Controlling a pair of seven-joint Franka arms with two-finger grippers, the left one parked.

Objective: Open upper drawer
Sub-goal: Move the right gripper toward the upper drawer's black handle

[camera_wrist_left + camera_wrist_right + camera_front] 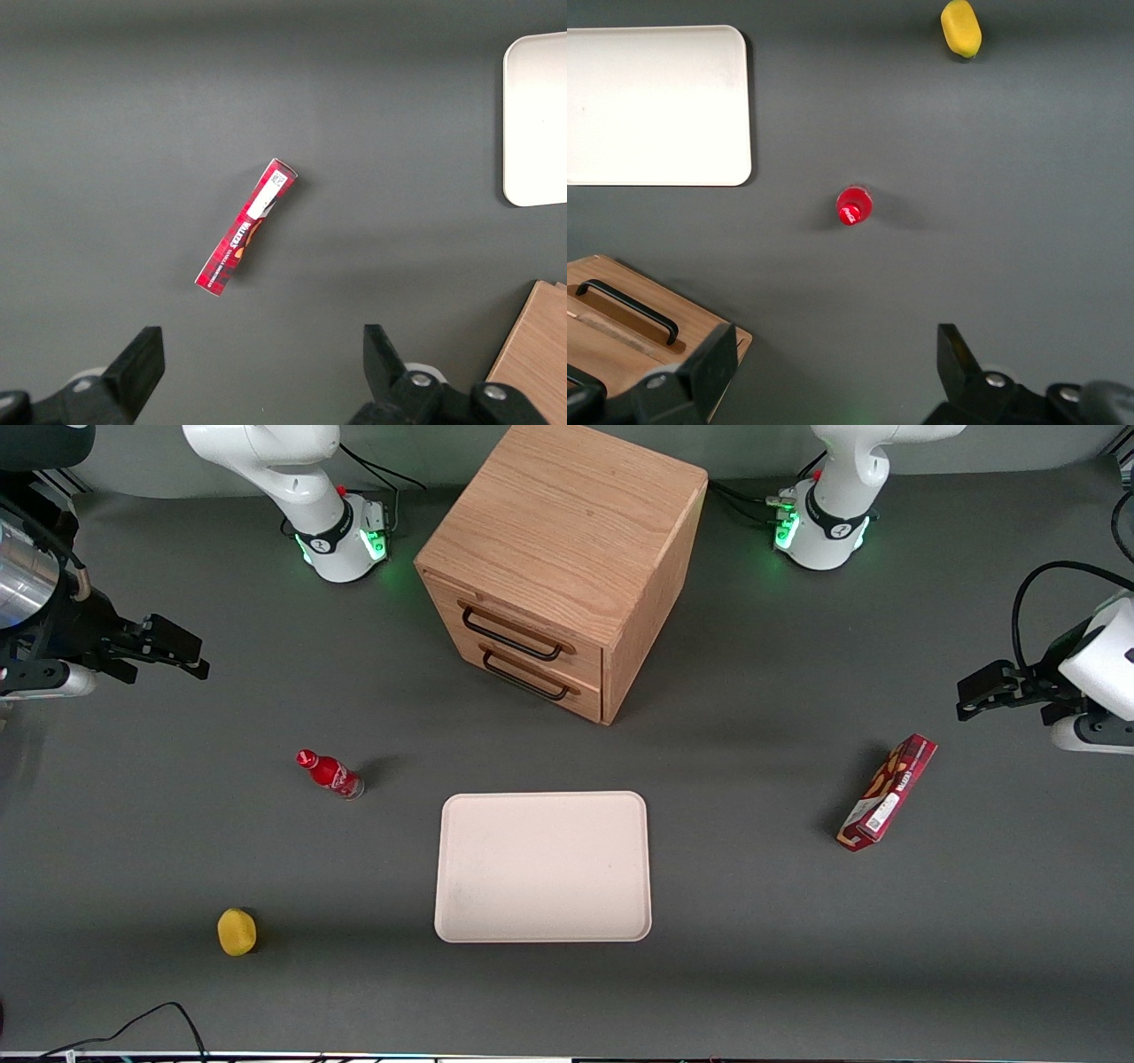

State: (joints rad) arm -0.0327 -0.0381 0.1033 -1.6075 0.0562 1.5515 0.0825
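Observation:
The oak cabinet (567, 531) stands toward the back middle of the table, its front turned toward the working arm's end. The upper drawer (532, 631) is flush with the cabinet front, its long black handle (512, 636) just above the lower drawer's handle (527, 677). My right gripper (197, 657) hovers above the table at the working arm's end, well apart from the cabinet. It is open with nothing between its fingers. In the right wrist view the gripper (833, 372) looks down on bare table, with a corner of the cabinet (700, 323) beside one finger (709, 363).
A white tray (542, 808) lies in front of the cabinet, nearer the front camera. A red bottle (330, 773) stands between the gripper and the tray. A yellow fruit (236, 932) lies nearer the front camera. A red snack box (888, 793) lies toward the parked arm's end.

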